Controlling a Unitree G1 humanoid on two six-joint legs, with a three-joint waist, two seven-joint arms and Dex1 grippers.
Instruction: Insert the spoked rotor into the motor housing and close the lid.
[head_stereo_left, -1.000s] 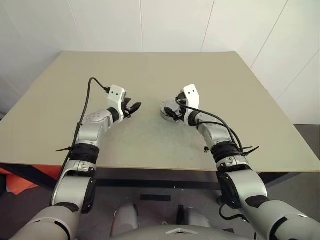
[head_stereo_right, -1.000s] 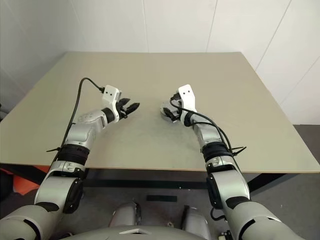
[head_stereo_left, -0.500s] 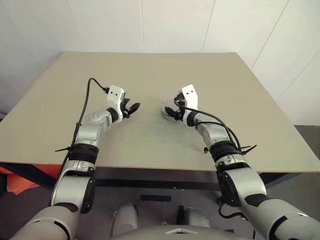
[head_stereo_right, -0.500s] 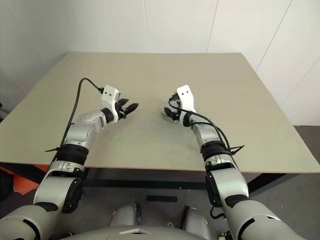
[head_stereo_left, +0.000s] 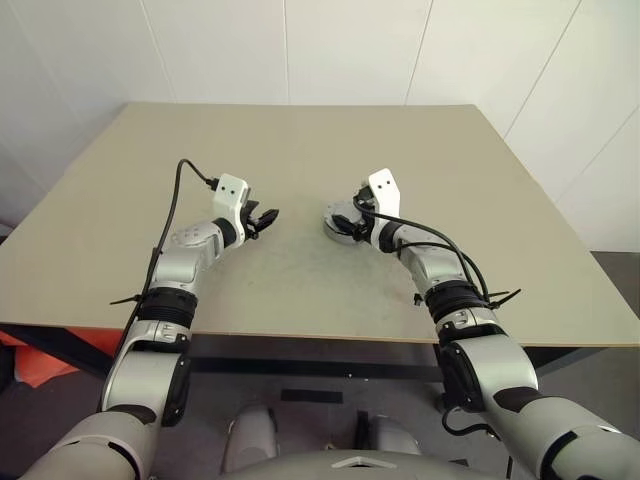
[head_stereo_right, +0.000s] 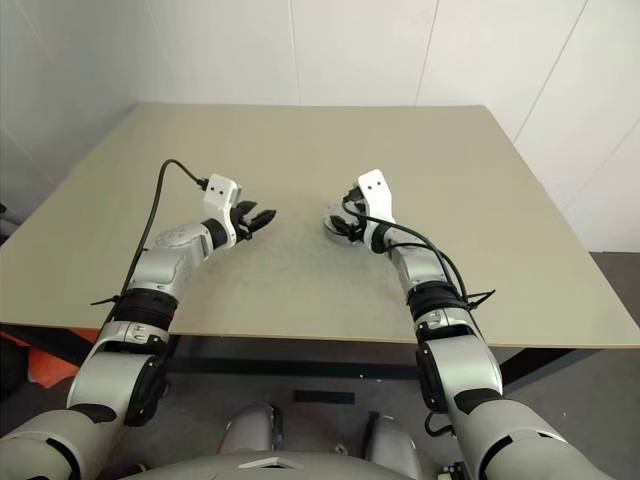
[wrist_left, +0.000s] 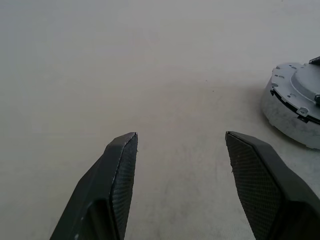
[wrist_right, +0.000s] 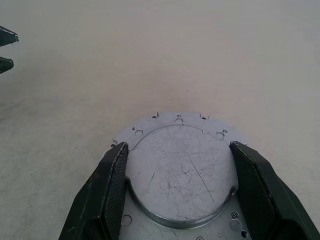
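Both arms reach forward over the beige table (head_stereo_left: 300, 150), forearms angled inward toward each other. The left gripper (wrist_left: 180, 145) hovers just above the bare tabletop, its fingers spread with nothing between them. The right gripper (wrist_right: 177, 150) points slightly downward at the motor housing (head_stereo_left: 340, 222), which sits on the table near the centre; its two fingers (wrist_right: 112, 185) straddle the raised round silver lid (wrist_right: 180, 172) on top, flanking its edges closely.
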